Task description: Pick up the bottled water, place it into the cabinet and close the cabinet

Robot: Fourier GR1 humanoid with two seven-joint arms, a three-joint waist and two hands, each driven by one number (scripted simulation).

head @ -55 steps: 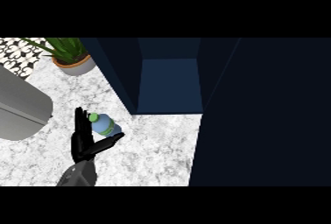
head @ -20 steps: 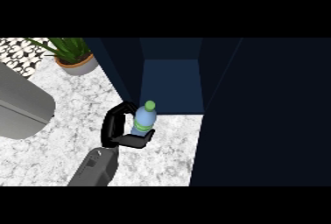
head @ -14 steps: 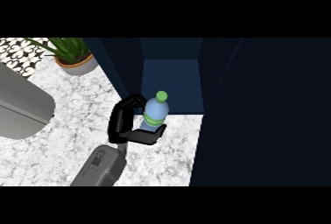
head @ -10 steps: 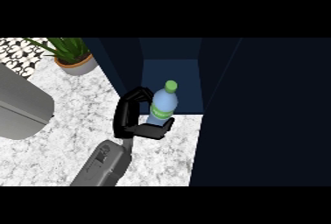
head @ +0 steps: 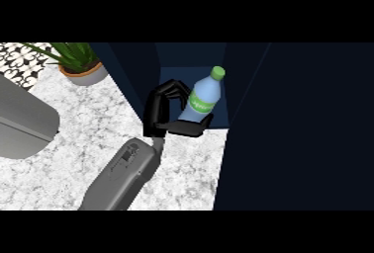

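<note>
- Bottle (head: 202, 98): gripped by curled left hand (head: 164, 111); at open cabinet (head: 191, 59) mouth
- Left to do: release inside; shut door (head: 292, 123)

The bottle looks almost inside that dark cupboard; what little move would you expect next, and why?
Probably a short push further in, then setting it down. The hand has its fingers curled round the bottled water, which tilts at the mouth of the open cabinet, its green cap already inside. The bottle's base seems to sit near the front edge.
</note>
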